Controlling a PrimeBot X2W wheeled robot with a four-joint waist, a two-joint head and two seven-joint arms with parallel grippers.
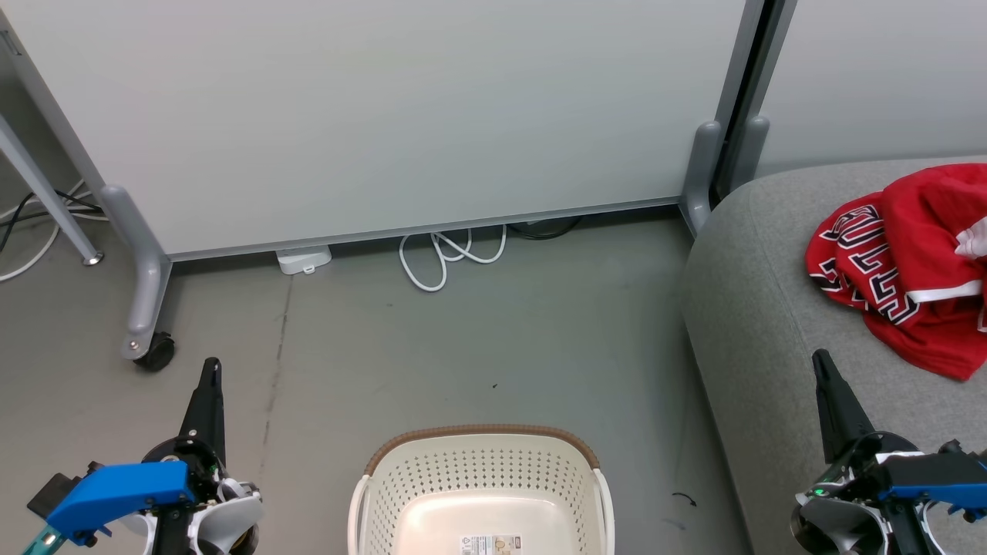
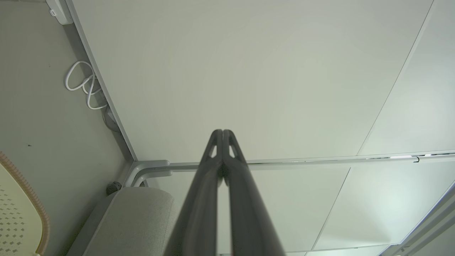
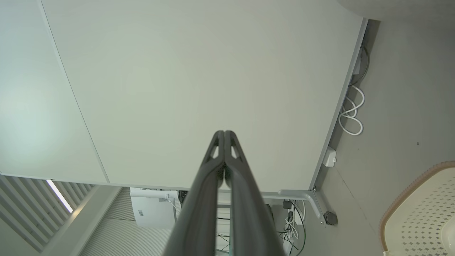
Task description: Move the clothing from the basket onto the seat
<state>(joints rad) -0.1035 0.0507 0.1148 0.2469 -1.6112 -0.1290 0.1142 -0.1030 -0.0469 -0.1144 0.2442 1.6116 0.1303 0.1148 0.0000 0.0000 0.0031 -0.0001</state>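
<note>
The red clothing (image 1: 910,266) with white trim and black-and-white lettering lies crumpled on the light grey seat (image 1: 763,308) at the right. The cream perforated basket (image 1: 478,466) with a brown rim stands on the floor at the bottom centre, and its visible inside is bare. My left gripper (image 1: 210,366) is shut and points up at the lower left, left of the basket. My right gripper (image 1: 822,361) is shut over the seat's front part, below the clothing and apart from it. Both pairs of fingers (image 2: 222,133) (image 3: 224,134) press together with nothing between them.
A white partition panel (image 1: 370,116) on grey wheeled feet (image 1: 150,347) stands behind the basket. A white cable loop (image 1: 447,258) and a small white box (image 1: 303,259) lie at its base. More cables lie at the far left (image 1: 31,231). Grey floor spreads between panel and basket.
</note>
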